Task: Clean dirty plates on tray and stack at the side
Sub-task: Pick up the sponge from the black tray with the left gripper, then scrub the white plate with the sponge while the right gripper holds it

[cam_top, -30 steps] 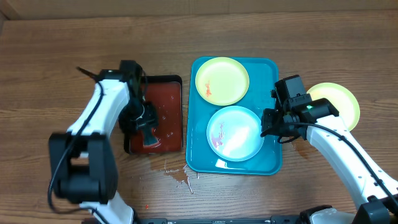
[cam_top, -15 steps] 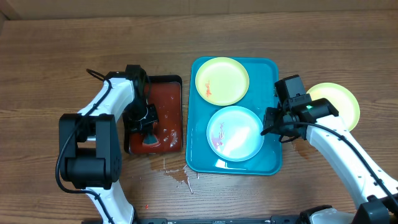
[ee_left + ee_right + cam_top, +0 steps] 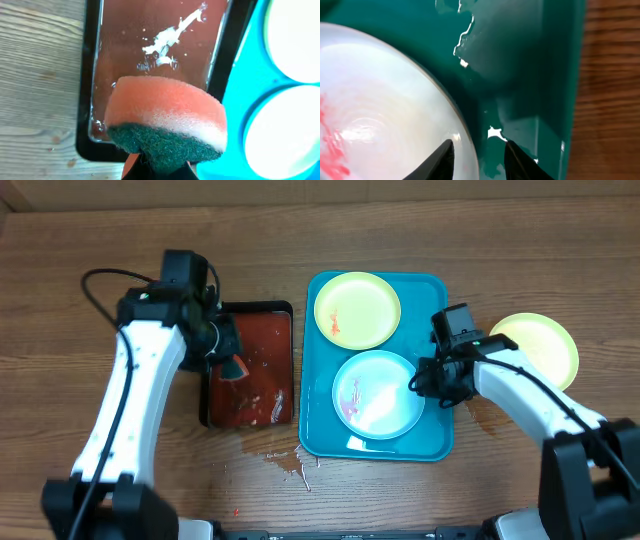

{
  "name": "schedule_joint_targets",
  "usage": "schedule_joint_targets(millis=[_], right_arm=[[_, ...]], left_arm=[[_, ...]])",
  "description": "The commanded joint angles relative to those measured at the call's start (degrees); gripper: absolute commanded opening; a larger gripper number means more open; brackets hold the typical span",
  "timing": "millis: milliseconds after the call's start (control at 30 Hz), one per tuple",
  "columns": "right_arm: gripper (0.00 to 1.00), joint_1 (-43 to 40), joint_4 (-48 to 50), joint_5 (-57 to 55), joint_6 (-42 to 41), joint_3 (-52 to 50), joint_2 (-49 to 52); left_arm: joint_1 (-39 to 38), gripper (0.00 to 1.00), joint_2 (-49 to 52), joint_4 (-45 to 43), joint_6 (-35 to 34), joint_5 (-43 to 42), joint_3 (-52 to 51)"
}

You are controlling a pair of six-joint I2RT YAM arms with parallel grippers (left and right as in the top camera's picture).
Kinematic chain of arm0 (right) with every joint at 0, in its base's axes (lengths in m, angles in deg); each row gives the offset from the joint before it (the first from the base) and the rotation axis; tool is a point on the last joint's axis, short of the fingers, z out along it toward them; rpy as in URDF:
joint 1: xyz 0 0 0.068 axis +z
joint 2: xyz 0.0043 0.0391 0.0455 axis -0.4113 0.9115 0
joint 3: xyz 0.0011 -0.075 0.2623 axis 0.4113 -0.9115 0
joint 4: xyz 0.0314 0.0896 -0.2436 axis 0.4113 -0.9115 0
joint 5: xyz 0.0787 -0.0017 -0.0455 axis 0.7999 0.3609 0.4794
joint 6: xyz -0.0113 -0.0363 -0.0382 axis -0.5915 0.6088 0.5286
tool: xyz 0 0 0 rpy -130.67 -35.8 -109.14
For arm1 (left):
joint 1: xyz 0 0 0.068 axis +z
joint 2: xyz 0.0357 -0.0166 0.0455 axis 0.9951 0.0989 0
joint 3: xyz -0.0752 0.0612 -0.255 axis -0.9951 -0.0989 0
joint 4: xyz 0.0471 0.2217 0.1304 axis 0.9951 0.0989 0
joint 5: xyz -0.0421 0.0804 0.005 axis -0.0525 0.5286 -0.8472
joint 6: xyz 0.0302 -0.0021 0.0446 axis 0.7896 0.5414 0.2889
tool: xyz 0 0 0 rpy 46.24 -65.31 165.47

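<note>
Across the middle of the overhead view the tray (image 3: 320, 435) is carrying two dirty plates, the yellow-green plate (image 3: 357, 310) above and the pale blue plate (image 3: 377, 395) below, while a third plate (image 3: 545, 345) is lying on the wood at far right. Over the dark red tray (image 3: 265, 340) at left, the left gripper (image 3: 230, 362), parted a second ago, is now clamping the sponge (image 3: 165, 117) and lifting it, so scrubbing can likely begin. The right gripper (image 3: 479, 157) is closing, empty, astride the blue plate's right rim.
</note>
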State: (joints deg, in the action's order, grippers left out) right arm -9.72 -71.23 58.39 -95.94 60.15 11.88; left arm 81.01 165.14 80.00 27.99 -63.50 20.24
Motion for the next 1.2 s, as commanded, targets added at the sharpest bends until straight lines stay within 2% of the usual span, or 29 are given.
schedule_joint_targets(millis=[0,133,167,367,533,667,800,933,1067,1167], right_arm=[[0.33,0.07,1.57,2.86,2.25,-0.37,2.97],[0.08,1.07,3.65,7.61,3.45,-0.37,6.67],[0.04,1.44,3.89,7.54,3.28,-0.37,7.21],[0.04,2.99,5.51,7.50,2.99,-0.35,7.65],[0.04,3.02,4.63,7.08,3.02,-0.35,7.65],[0.04,2.99,3.98,7.08,3.02,-0.35,7.65],[0.04,3.02,3.96,7.10,3.02,-0.35,7.65],[0.04,3.02,3.80,7.10,3.02,-0.35,7.65],[0.04,3.02,3.45,7.10,3.02,-0.35,7.65],[0.04,3.02,3.37,7.10,3.02,-0.35,7.65]], left_arm=[[-0.26,0.04,-1.09,0.85,2.80,-0.63,0.70],[-1.62,0.04,-0.79,1.36,3.39,-0.61,0.42],[-2.16,0.04,-0.63,1.31,3.37,-0.63,0.37],[-10.88,0.04,0.17,-3.65,2.47,-2.19,0.37],[-21.55,0.04,4.44,-12.46,-2.56,-2.19,0.37],[-26.84,0.04,10.51,-17.14,-7.76,-2.23,0.37],[-29.00,0.04,17.44,-22.14,-13.07,-5.29,0.39],[-29.00,0.04,23.32,-25.33,-15.41,-7.63,0.39],[-27.52,0.04,27.12,-21.77,-17.55,-5.95,0.44],[-26.67,0.04,28.28,-16.68,-18.97,1.66,0.44]])
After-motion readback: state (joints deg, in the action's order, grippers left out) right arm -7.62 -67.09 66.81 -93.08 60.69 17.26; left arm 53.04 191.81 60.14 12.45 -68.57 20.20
